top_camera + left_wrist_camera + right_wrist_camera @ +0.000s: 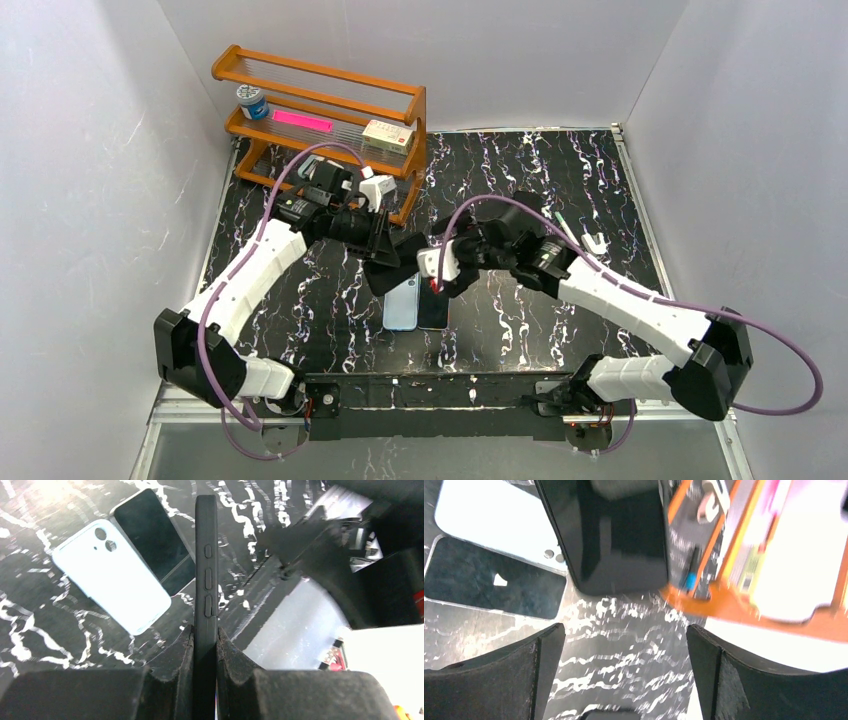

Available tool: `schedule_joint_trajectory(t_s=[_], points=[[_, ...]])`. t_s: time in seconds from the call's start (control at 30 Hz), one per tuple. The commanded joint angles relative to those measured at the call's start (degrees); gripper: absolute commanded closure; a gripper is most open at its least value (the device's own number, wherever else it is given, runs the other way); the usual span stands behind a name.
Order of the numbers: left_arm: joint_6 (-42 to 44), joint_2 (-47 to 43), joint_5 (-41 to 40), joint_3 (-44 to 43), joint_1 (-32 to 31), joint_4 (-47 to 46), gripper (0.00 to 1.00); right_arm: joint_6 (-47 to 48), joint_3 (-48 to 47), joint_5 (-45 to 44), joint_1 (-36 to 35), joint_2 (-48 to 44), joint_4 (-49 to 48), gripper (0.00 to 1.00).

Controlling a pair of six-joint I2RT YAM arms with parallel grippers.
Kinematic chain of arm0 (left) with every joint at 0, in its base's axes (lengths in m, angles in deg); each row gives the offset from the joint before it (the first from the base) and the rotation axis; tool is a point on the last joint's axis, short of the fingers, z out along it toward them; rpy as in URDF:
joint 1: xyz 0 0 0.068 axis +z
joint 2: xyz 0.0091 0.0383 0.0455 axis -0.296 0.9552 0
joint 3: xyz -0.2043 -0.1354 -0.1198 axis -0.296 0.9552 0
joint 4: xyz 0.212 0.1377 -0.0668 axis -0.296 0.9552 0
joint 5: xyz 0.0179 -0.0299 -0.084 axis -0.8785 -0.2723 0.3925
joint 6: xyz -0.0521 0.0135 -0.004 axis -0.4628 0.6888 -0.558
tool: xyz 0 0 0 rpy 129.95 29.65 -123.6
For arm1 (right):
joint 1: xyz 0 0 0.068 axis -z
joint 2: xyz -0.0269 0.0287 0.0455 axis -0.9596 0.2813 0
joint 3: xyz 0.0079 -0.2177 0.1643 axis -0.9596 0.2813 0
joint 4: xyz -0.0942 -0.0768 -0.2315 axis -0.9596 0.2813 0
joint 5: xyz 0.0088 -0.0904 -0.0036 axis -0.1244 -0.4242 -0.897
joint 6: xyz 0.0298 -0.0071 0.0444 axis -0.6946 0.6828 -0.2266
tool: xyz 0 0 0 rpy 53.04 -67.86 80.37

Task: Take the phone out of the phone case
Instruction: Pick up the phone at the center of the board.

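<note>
My left gripper [385,252] [205,640] is shut on a black phone case [206,565], held on edge above the table with its side buttons showing. In the right wrist view its glossy black face [619,535] fills the top centre; I cannot tell whether a phone is inside. My right gripper [447,272] [624,630] is open and empty, just short of the case's free end. Below, a light blue phone-shaped item [401,305] [112,575] [489,520] and a dark flat phone [434,308] [150,535] [489,582] lie side by side on the table.
An orange wooden rack [320,110] [734,605] stands at the back left, holding a small jar [252,101], a pink strip [302,121] and a box [388,136]. Small white items [590,238] lie at the right of the marbled black table [530,320].
</note>
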Motion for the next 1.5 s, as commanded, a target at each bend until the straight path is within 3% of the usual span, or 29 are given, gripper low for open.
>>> schedule_joint_trajectory(t_s=[0.0, 0.17, 0.37, 0.47, 0.57, 0.73, 0.97, 1.13, 1.27, 1.47], points=[[2.6, -3.8, -4.8, 1.4, 1.3, 3.8, 1.0, -9.2, 2.5, -2.0, 4.1, -4.8, -4.0, 0.01], [3.0, -5.1, -8.1, 1.8, 1.5, 3.4, 1.0, -20.0, 7.9, 0.5, 6.9, -9.9, -13.0, 0.01], [-2.7, -9.7, -11.2, 4.5, 1.6, -4.6, 1.0, -47.6, 14.2, 5.1, 9.4, -15.5, -27.0, 0.01], [-6.9, -12.2, -12.7, 7.1, 1.6, -10.6, 1.0, -61.2, 14.1, 6.0, 9.5, -15.5, -27.9, 0.01], [-12.1, -15.0, -14.5, 10.0, 1.7, -17.5, 1.0, -83.4, 11.9, -5.3, 9.6, -13.6, -25.5, 0.01], [-20.9, -19.8, -18.2, 15.4, 1.7, -29.2, 1.0, -98.8, 10.5, 0.3, 9.9, -9.3, -26.5, 0.01], [-33.4, -23.5, -23.1, 22.1, 1.7, -41.4, 1.0, -115.2, 15.3, 4.4, 9.7, -7.1, -41.4, 0.01], [-44.6, -25.6, -24.7, 29.1, 1.6, -55.2, 1.0, -125.2, 17.5, 7.2, 9.7, -2.3, -51.3, 0.04], [-52.7, -26.7, -26.3, 33.5, 1.6, -64.5, 1.0, -129.6, 18.0, 8.2, 9.7, 0.3, -57.1, 0.07], [-58.6, -25.7, -27.2, 35.2, 1.4, -70.5, 1.0, -133.7, 18.0, 9.8, 9.4, 4.2, -64.0, 0.15]])
